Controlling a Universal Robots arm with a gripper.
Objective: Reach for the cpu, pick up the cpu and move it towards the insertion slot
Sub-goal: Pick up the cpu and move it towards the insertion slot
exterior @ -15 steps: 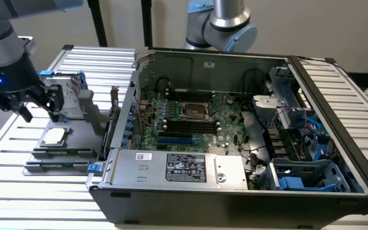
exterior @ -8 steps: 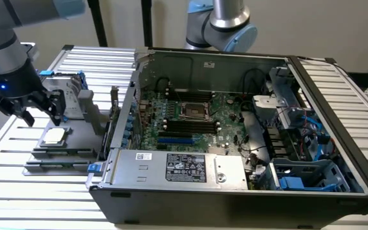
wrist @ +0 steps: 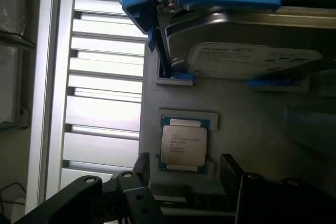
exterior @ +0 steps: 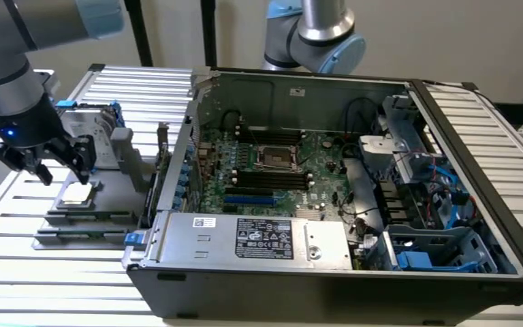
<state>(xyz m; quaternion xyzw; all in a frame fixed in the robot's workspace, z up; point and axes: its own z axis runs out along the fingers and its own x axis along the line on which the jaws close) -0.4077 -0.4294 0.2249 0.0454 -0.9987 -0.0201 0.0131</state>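
The cpu (exterior: pixel 76 194) is a small square chip with a silver top, lying flat in a grey holder on the slatted table at the exterior view's left. My gripper (exterior: pixel 63 177) hangs just above it, open, with its dark fingers spread and nothing between them. In the wrist view the cpu (wrist: pixel 182 148) lies close in front of the gripper (wrist: pixel 185 167), between the lines of the two black fingers (wrist: pixel 231 169). The insertion slot (exterior: pixel 275 157), a silver-framed square socket with a dark centre, sits on the motherboard inside the open computer case, well to the right of the cpu in the exterior view.
A silver hard drive (wrist: pixel 252 61) with blue rails stands just behind the cpu holder. The case wall (exterior: pixel 166 184) rises between the holder and the motherboard. Memory slots (exterior: pixel 271 180) and a power supply (exterior: pixel 261 238) lie near the socket. A second arm (exterior: pixel 321 34) hangs behind the case.
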